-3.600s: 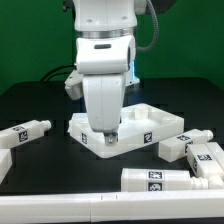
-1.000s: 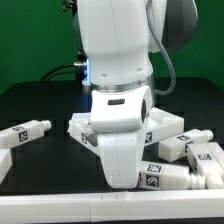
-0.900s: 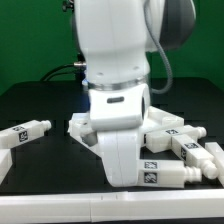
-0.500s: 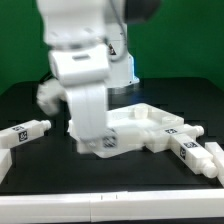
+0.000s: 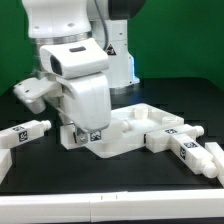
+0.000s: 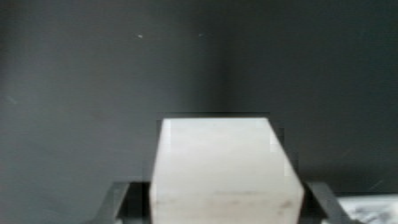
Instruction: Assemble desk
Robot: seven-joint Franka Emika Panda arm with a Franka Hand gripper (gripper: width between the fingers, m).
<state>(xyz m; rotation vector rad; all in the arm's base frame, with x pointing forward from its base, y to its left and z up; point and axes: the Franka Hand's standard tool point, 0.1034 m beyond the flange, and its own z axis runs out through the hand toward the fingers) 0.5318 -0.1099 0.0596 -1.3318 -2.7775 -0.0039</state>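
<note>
The desk's rimmed top [image 5: 150, 130] lay flat on the black table [image 5: 40, 185] near the middle of the exterior view, its shallow recess facing up like a tray; a low wall ran round it, and the part of the recess that showed had round white sockets in its corners; the end toward the exterior view's left was hidden behind the robot's wrist, so what sat in that corner could not be told. One chunky square-section leg [image 6: 221, 160] was in the gripper [image 6: 222, 205]; in the wrist view its white end filled the space between the two dark fingers [image 6: 125, 200], which pinched it from either side with their pads against its flanks, and black table showed beyond it; in the exterior view a small black-and-white tag showed under the wrist, at the top's near corner on the exterior view's left, but whether the held leg touched the top there could not be made out. A loose leg [image 5: 25, 133] lay on its side well apart from the top at the exterior view's left, carrying a tag on its upper face; more loose legs [image 5: 192, 150] lay close together at the exterior view's right, just beside that end of the top, the nearest one slanting toward the front edge of the table, and their exact number could not be told. A green backdrop [image 5: 190, 50] stood behind the table.
</note>
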